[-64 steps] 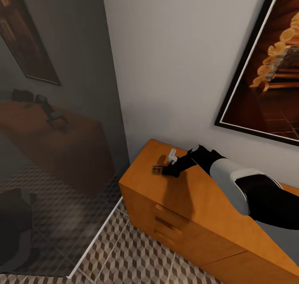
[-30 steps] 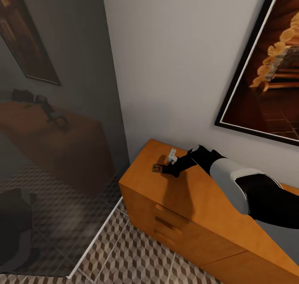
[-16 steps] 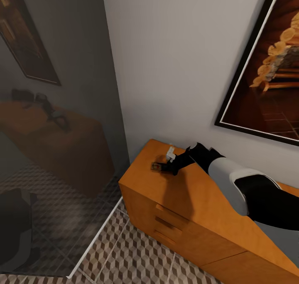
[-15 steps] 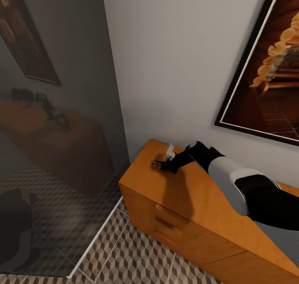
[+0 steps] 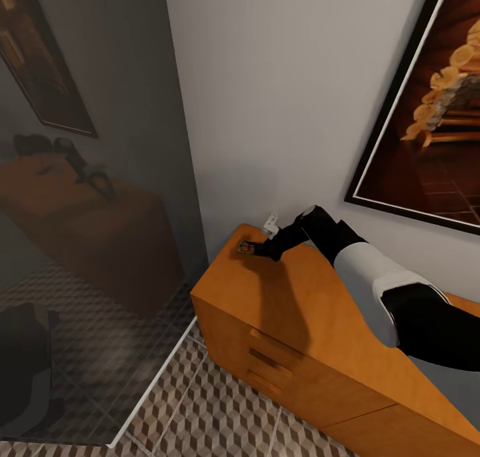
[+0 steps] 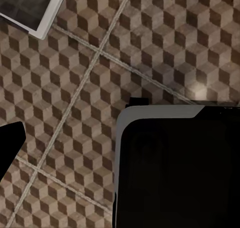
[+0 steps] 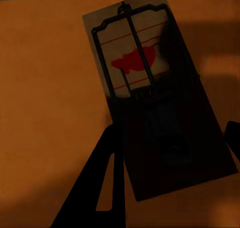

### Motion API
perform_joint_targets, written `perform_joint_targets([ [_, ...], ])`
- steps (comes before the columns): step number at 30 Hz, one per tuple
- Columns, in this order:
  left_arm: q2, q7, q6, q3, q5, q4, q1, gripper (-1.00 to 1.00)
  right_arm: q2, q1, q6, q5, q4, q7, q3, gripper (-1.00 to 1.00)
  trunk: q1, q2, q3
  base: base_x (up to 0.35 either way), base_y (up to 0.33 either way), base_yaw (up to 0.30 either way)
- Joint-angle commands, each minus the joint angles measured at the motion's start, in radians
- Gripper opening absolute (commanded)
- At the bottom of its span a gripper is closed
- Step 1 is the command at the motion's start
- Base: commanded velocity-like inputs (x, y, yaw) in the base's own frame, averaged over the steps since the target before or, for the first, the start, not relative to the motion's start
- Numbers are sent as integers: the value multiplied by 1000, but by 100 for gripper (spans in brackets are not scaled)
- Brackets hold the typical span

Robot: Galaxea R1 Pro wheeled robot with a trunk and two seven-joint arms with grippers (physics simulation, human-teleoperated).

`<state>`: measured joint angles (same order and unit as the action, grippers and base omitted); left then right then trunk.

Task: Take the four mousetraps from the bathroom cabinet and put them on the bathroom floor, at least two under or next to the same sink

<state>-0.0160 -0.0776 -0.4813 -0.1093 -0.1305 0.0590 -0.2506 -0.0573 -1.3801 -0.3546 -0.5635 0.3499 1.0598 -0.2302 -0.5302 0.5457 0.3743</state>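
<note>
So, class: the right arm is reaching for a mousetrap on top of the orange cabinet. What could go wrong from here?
1. The mousetrap lies near the cabinet top's far corner by the wall; a nudge could push it off the edge.
2. In the right wrist view the flat mousetrap sits between the right gripper fingers, hard to pinch; they may slip.

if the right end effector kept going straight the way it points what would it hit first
Probably the small flat tan wooden mousetrap lying on the orange-brown wooden cabinet top; the right end effector straddles it, though the remaining gap is unclear.
</note>
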Motion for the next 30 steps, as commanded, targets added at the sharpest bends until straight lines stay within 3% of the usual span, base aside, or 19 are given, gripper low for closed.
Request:
perform_joint_targets([
  [1, 0, -1, -7, -9, -9, 4, -1, 100, 0, -1, -10, -2, 3, 2, -2, -100, 0, 1, 1, 0, 0, 0],
  [30, 0, -1, -7, -9, -9, 4, -1, 100, 5, -1, -9, -2, -5, 2, -4, -100, 0, 1, 1, 0, 0, 0],
])
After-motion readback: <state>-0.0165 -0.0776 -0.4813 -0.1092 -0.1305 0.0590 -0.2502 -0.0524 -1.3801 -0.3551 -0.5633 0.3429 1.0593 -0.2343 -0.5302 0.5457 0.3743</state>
